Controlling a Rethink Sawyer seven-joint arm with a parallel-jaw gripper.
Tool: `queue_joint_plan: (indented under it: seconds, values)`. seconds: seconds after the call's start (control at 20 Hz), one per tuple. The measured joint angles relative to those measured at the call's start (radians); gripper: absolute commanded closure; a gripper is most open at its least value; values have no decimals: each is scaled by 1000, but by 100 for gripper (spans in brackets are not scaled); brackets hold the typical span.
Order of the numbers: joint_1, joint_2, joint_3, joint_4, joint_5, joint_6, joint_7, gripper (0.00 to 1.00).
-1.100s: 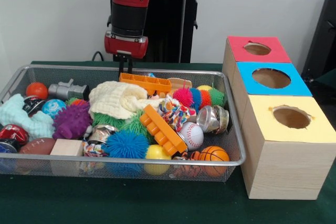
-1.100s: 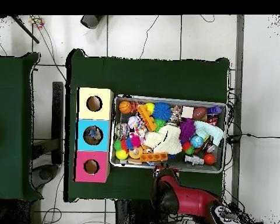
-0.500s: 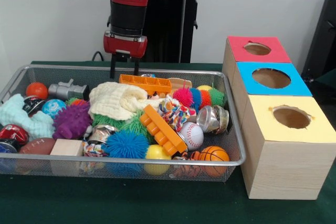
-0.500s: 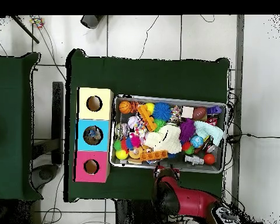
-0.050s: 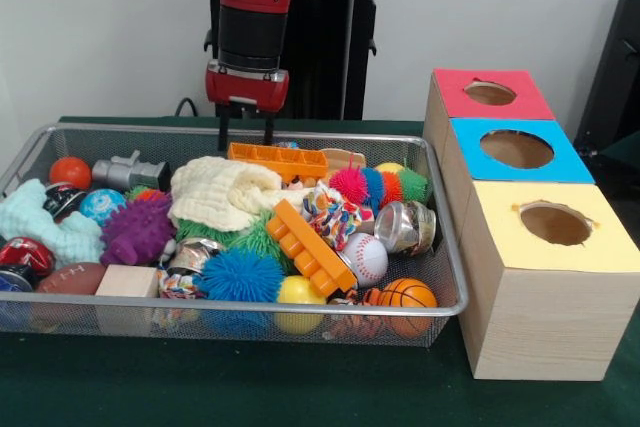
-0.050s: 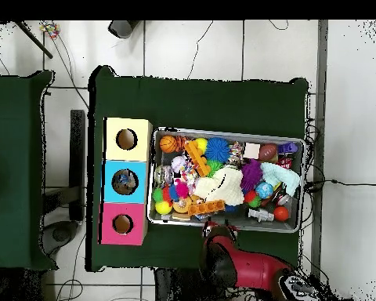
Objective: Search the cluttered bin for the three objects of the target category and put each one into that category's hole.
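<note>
My gripper point(image 5: 245, 137) hangs open at the far edge of the wire bin point(image 5: 452, 277), its two fingertips just above the left end of a long orange toy brick point(image 5: 277, 159). Nothing is between the fingers. A second orange brick point(image 5: 310, 247) lies slanted in the middle of the bin, beside a cream cloth point(image 5: 222, 190). In the overhead view the red arm point(image 6: 226, 255) covers the gripper, and the long orange brick point(image 6: 207, 207) lies along the bin point(image 6: 226, 131) wall nearest the arm.
Three wooden boxes with holes stand beside the bin: red point(image 5: 490, 93), blue point(image 5: 517, 149), yellow point(image 5: 555, 223). The bin is packed with spiky balls, a baseball point(image 5: 367, 257), a small basketball point(image 5: 407, 294), a purple toy point(image 5: 137, 230), a wooden cube point(image 5: 127, 281) and a teal cloth point(image 5: 40, 222).
The gripper's fingers have spread from close together to open. The gripper has shifted slightly to the right above the long orange brick.
</note>
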Motion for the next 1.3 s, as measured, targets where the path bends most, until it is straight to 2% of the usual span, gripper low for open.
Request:
queue_joint_plan:
  seconds: [0.35,1.3]
  values:
    - [72,3,4,0,75,13,0,0]
    - [94,3,6,0,118,22,0,0]
